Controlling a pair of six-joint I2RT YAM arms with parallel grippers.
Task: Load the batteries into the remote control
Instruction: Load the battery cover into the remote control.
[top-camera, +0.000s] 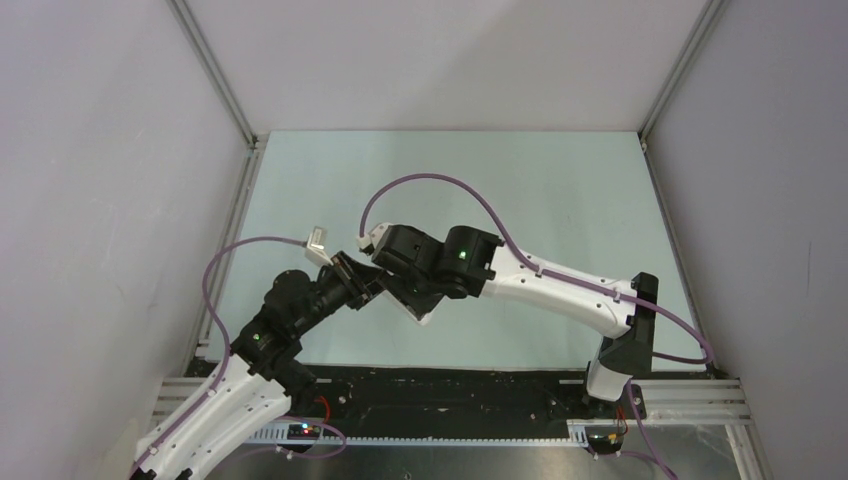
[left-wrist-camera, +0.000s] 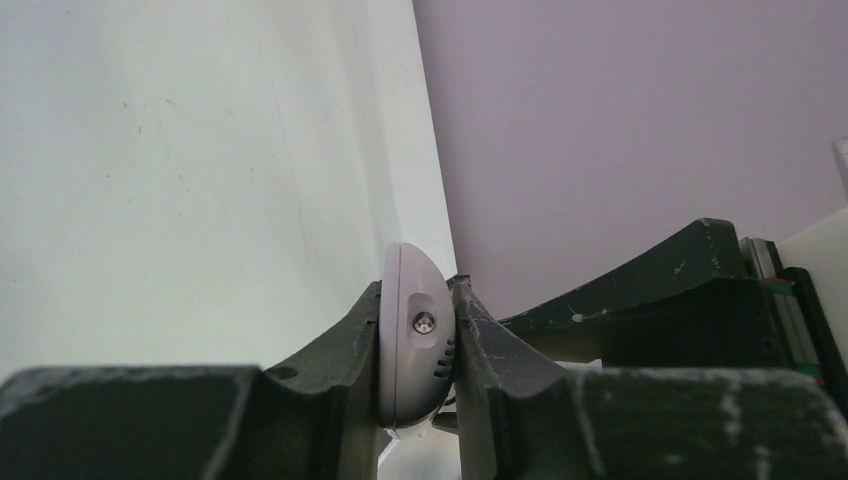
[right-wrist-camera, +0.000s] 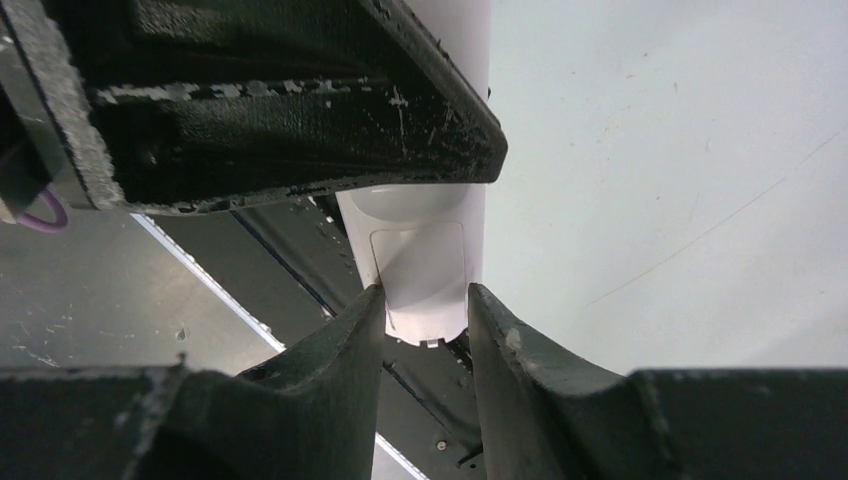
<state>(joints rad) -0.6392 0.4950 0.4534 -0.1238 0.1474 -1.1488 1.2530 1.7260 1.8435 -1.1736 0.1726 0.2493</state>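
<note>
The remote control (top-camera: 418, 311) is a white handset held in the air between both grippers, well above the pale table. My left gripper (top-camera: 352, 272) is shut on its rounded end, where the small emitter shows (left-wrist-camera: 425, 322). My right gripper (top-camera: 398, 290) comes from the other side. Its fingertips (right-wrist-camera: 365, 305) press both edges of the remote's back (right-wrist-camera: 420, 265), at the end with the outlined cover panel. The left gripper's dark finger (right-wrist-camera: 300, 110) crosses just above. The batteries are out of view.
Grey enclosure walls (top-camera: 100, 200) with aluminium posts stand close on the left, right and back. The black base strip (top-camera: 450, 385) runs along the near edge. Purple cables (top-camera: 440, 182) arch over both wrists. The pale green table top (top-camera: 560, 200) stretches behind the grippers.
</note>
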